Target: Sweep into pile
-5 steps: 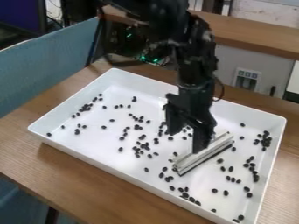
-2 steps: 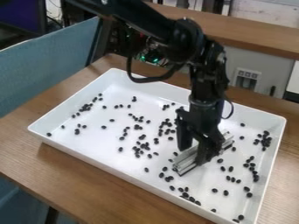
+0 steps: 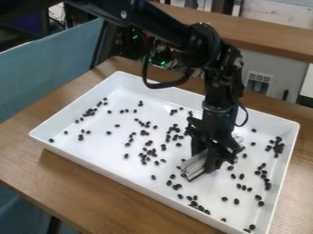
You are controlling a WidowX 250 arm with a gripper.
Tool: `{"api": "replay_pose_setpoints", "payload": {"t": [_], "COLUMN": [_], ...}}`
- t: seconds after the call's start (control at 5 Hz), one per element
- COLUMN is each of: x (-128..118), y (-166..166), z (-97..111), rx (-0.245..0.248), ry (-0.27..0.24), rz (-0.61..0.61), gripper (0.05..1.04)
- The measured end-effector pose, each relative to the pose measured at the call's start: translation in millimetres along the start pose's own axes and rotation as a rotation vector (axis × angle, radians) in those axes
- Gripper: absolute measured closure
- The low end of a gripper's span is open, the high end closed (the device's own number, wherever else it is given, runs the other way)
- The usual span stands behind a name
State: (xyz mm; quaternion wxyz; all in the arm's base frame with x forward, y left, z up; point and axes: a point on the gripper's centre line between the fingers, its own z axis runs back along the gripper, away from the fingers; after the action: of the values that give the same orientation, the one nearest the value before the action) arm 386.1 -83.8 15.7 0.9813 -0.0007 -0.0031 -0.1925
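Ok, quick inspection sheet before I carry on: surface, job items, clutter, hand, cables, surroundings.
Surface: wooden table with a white tray on it.
Job's things: dark beans scattered in the tray in loose clusters, no single pile; pale bar lying slanted among them.
Clutter: dark equipment with green lights, behind the tray.
Hand: the hand is down at the bar, its fingers closed around it.
Cables: black cable looping below the arm, over the tray's far side.
Surroundings: blue panel at the left, wooden ledge behind.
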Motion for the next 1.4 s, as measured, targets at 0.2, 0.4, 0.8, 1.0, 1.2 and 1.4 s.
{"api": "replay_pose_setpoints", "payload": {"t": [0.2,0.4,0.8,1.0,1.2,1.4], "x": [-12,-28,-69,-95,-119,-123], "y": [17,52,140,179,205,206], "z": [14,44,43,35,28,18], "rx": [0.024,0.05,0.134,0.132,0.137,0.14], "ry": [0.003,0.004,0.027,0.011,0.001,-0.005], "rz": [0.073,0.185,0.354,0.395,0.395,0.347], "gripper": [0.692,0.692,0.692,0.692,0.692,0.692]}}
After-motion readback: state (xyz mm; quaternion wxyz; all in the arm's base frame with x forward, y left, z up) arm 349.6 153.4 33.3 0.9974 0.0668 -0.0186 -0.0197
